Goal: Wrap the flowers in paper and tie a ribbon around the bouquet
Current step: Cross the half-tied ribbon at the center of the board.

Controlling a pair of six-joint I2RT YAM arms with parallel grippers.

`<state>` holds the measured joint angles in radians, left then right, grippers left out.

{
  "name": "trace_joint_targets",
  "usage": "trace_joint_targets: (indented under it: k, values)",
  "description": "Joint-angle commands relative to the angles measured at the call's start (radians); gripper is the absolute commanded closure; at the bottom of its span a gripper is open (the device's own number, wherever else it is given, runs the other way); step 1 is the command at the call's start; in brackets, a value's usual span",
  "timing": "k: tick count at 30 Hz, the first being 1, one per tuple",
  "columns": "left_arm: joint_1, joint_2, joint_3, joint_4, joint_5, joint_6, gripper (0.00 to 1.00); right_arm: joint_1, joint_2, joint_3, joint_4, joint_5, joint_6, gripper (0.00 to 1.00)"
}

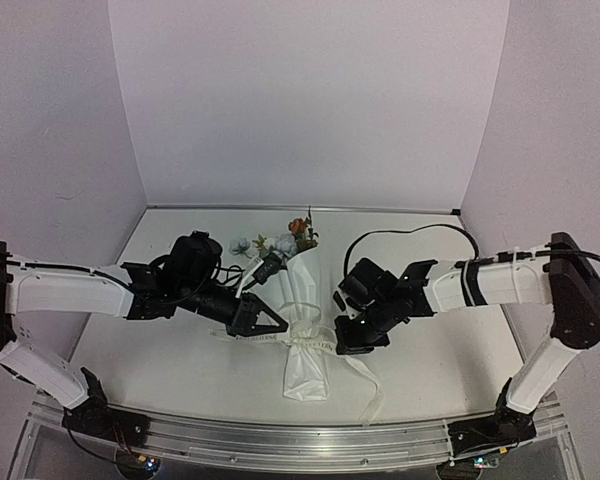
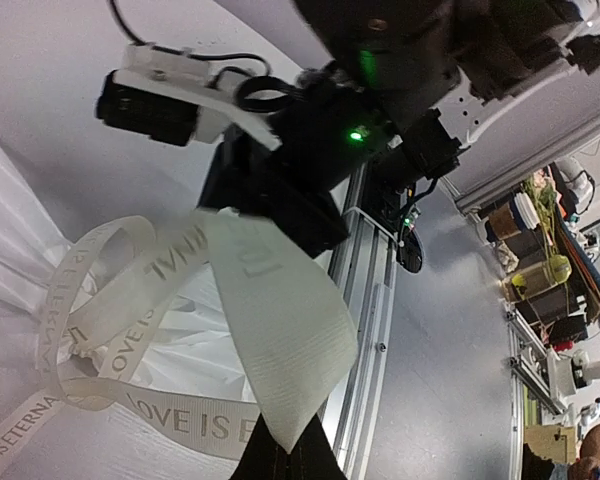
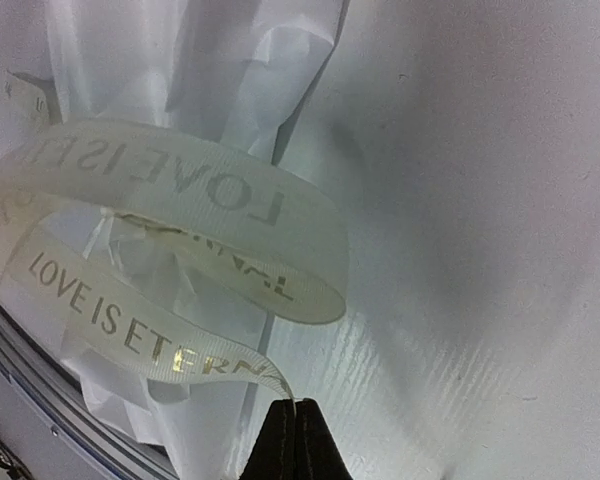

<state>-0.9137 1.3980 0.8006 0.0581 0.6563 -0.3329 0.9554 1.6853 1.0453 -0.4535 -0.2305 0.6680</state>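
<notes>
The white paper lies rolled around the flowers, whose blue-white and orange blooms stick out at its far end. A cream ribbon with dark lettering circles the wrap's narrow waist, one tail trailing toward the front rail. On the wrap's left side my left gripper is shut on the ribbon, a wide end folding up from its black fingertips. From the right, my right gripper pinches another stretch of ribbon between closed fingertips. Both views show ribbon loops over the crinkled paper.
A metal rail runs along the table's near edge, just below the wrap's bottom end. White walls close the back and sides. A black cable arcs over the table behind the right arm.
</notes>
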Motion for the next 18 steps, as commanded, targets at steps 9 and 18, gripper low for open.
trace_joint_targets:
  k: [9, 18]
  values:
    - [-0.135, -0.060, -0.040, 0.056, 0.012, 0.249, 1.00, -0.017, 0.107, 0.026, 0.265, 0.048, 0.244, 1.00]
    - [-0.213, 0.091, 0.149, -0.088, -0.062, 0.378, 1.00, -0.048, 0.110, -0.005, 0.340, 0.015, 0.282, 1.00]
